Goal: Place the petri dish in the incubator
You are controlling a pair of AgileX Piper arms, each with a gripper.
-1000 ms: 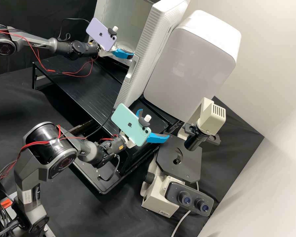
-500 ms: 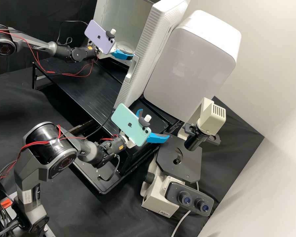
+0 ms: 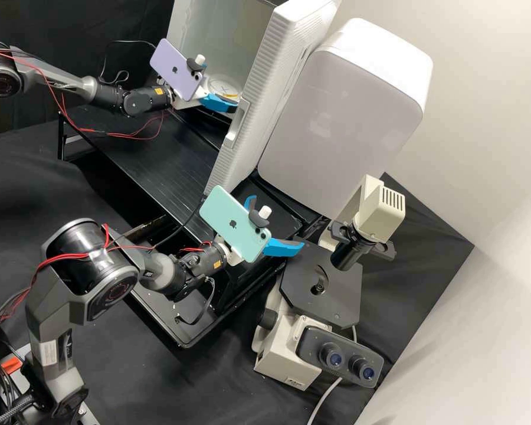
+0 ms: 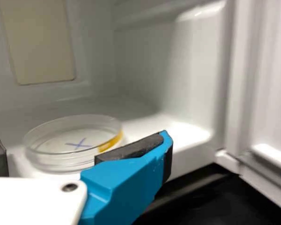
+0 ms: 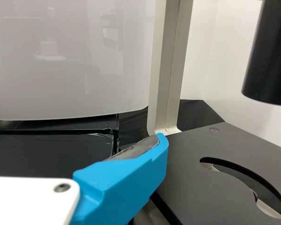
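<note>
Petri dish (image 3: 225, 87) on white incubator floor (image 4: 187, 133); left gripper (image 4: 79, 141), right gripper (image 3: 274, 222) spread wide, empty; black bench (image 3: 29, 171).

We see a plain white wall (image 3: 489, 118) at the right, a black cloth (image 3: 23, 177) over the bench, a low black shelf (image 3: 159, 165) on it, and a dark backdrop (image 3: 71, 18) behind.

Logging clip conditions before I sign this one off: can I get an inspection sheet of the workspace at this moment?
Surface: black bench cloth, black raised shelf.
Job's things: petri dish lies flat on the incubator floor; door open.
Clutter: nothing seen.
Pincers: left pincer open at the dish; right pincer open, empty, by the microscope stage.
Cables: red wires along both arms.
Surroundings: white wall.
</note>
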